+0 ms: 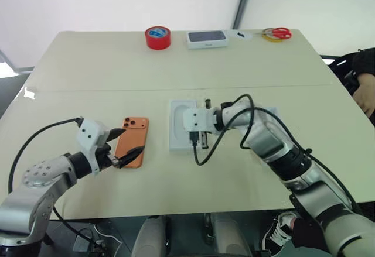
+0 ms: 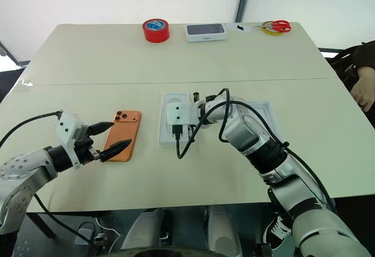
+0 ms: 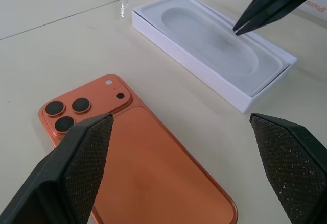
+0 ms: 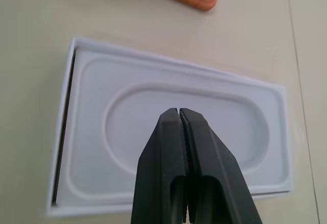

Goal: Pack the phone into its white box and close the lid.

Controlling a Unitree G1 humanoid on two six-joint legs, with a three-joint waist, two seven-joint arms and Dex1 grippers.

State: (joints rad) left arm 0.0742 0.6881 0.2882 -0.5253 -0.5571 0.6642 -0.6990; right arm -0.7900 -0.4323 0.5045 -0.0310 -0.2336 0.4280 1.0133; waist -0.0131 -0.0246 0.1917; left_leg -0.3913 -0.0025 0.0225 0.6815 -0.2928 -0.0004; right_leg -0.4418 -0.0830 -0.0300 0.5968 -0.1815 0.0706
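Hovering pinched-shut right gripper [image 4: 180, 113] over white box [image 1: 176, 129], left gripper [image 2: 111, 138] spread wide above phone [image 1: 133, 140], red tape [image 1: 158, 37] beyond.

Soft, even daylight fills my view, brightest off the pale wall behind the cream rectangular desk [image 1: 176, 64]. Shadows are faint and short. A small glare spot sits on the desk's left edge. At my left wrist, the black textured fingertips [image 3: 76, 173] loom large and slightly soft; the slim orange smartphone [image 3: 148, 168] stays sharp.
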